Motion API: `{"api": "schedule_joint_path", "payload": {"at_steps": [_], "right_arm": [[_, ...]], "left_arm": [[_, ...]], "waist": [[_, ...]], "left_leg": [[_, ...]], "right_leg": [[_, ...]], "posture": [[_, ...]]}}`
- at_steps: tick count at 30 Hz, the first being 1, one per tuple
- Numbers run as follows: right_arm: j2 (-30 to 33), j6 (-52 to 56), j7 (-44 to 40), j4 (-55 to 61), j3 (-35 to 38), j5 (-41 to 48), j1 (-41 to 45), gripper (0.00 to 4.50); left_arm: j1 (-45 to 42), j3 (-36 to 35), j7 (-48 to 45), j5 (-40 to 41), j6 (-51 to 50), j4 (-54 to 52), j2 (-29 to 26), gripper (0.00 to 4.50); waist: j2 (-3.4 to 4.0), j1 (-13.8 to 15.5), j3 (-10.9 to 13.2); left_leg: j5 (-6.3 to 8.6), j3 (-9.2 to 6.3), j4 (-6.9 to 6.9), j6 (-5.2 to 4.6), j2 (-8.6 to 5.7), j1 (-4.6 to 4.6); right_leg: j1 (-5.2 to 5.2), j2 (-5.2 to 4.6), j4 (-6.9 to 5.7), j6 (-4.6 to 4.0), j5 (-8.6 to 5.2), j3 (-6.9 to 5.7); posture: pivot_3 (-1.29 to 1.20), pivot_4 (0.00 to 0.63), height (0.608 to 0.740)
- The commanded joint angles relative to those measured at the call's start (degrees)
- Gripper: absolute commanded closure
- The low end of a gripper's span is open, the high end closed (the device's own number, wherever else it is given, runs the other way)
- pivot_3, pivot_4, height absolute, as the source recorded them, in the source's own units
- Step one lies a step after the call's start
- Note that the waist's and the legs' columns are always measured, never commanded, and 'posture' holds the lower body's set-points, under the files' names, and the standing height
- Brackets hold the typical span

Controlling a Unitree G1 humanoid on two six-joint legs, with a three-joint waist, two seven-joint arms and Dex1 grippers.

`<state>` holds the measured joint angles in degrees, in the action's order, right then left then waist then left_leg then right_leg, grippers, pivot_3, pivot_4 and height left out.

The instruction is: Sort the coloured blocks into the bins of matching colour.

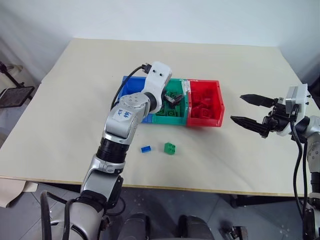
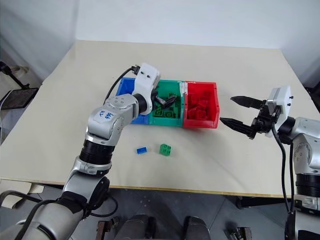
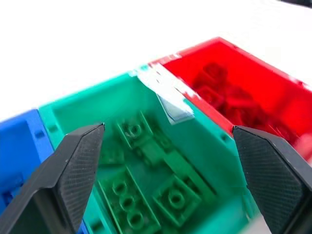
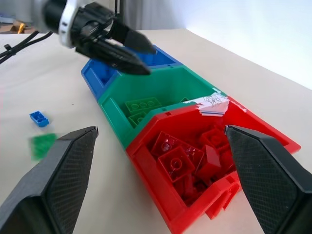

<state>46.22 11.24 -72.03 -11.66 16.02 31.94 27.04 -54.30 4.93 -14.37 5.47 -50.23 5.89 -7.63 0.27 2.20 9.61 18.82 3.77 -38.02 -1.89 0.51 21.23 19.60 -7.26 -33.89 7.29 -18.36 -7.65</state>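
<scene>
Three joined bins stand in a row mid-table: blue (image 1: 131, 85), green (image 1: 170, 119) and red (image 1: 205, 121). Several green blocks (image 3: 131, 200) lie in the green bin, and several red blocks (image 4: 180, 156) fill the red one. My left gripper (image 1: 172, 99) hovers open over the green bin with nothing between its fingers. On the table in front of the bins, a small blue block (image 1: 146, 149) lies next to a green block (image 1: 170, 148). To the right of the red bin my right gripper (image 1: 238, 108) is open and empty, pointing toward the bins.
The beige table (image 1: 65, 115) has wide bare areas left of the bins and behind them. Its front edge runs just below the two loose blocks. A piece of clear tape (image 3: 175, 109) sticks on the rim between the green and red bins.
</scene>
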Motion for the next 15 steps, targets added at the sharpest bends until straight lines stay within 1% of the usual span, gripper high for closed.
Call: {"api": "schedule_joint_path", "payload": {"at_steps": [1, 6, 9, 11, 15], "right_arm": [[1.41, -0.46, 0.25, 1.83, 2.82, 0.82, -1.67, 0.12], [1.86, -0.06, 0.89, 3.53, 4.27, 1.27, -4.21, 0.12], [2.16, 0.51, 0.99, 4.06, 4.56, 1.42, -4.58, 0.12], [2.43, 0.69, 0.87, 4.02, 4.54, 1.34, -4.62, 0.12], [2.83, 0.91, 0.62, 3.64, 4.4, 1.21, -4.24, 0.12]], "left_arm": [[2.43, -0.3, -3.71, 2.23, 0.6, -6.27, -1.92, 0.05], [11.72, 3.43, -12.46, 5.69, -0.24, -18.83, -8.69, 0.05], [19.1, 6.4, -17.97, 6.26, 3.83, -27.3, -14.54, 0.05], [22.87, 6.5, -20.66, 7.24, 5.14, -29.65, -17.42, 0.05], [27.48, 5.37, -24.67, 8.87, 10.08, -31.44, -20.56, 0.05]], "waist": [[0.0, -0.08, 0.0], [0.0, -0.7, 0.0], [0.02, -0.8, -0.01], [0.02, -0.81, -0.01], [0.02, -0.61, -0.01]], "left_leg": [[0.0, 0.0, -0.01, 0.0, 0.0, -0.01], [0.0, -0.01, -0.02, 0.0, 0.04, -0.03], [0.0, 0.0, -0.07, 0.0, 0.04, -0.03], [0.0, -0.03, -0.06, 0.0, 0.05, -0.05], [0.0, -0.05, -0.09, 0.0, 0.04, -0.03]], "right_leg": [[-0.01, 0.0, -0.02, 0.0, 0.0, 0.0], [-0.01, 0.0, -0.06, 0.0, 0.0, 0.04], [-0.04, -0.02, -0.03, -0.01, 0.0, 0.14], [-0.05, -0.03, -0.03, -0.02, -0.01, 0.29], [-0.1, -0.06, 0.03, -0.02, -0.01, 0.44]], "posture": [[0.0, 0.15, 0.74], [0.0, 0.15, 0.74], [0.0, 0.15, 0.74], [0.0, 0.15, 0.74], [0.0, 0.15, 0.74]]}}
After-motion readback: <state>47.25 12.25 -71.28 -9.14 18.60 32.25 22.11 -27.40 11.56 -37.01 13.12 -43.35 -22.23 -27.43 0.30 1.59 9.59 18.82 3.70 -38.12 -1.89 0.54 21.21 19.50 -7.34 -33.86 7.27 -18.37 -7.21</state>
